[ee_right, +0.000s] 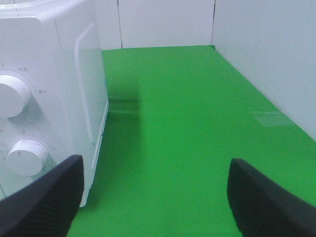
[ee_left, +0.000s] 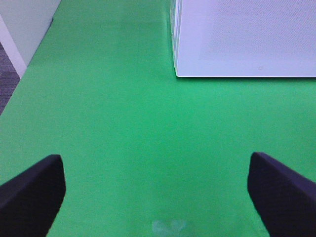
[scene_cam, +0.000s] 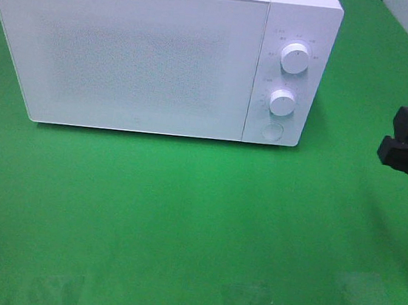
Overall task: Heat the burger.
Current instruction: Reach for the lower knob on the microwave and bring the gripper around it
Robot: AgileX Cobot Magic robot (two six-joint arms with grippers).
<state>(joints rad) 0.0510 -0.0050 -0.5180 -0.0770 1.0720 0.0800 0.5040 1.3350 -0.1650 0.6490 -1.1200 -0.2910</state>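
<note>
A: Where's the burger, relative to the grippers?
B: Cannot tell; no view shows it. Both the left gripper (ee_left: pixel 157 185) and right gripper (ee_right: pixel 154 190) gape empty.
A: And the microwave (scene_cam: pixel 141 55)?
B: Door shut in the high view; the right wrist view alone shows its side wall (ee_right: pixel 74 74).

Bench (scene_cam: pixel 181 217) covered in bright green, light even, soft sheen on surface. White microwave (scene_cam: pixel 134 51) at back, door shut. White wall panels (ee_right: pixel 168 22) close back and right side. Grey floor (ee_left: pixel 5 79) beyond bench edge.
</note>
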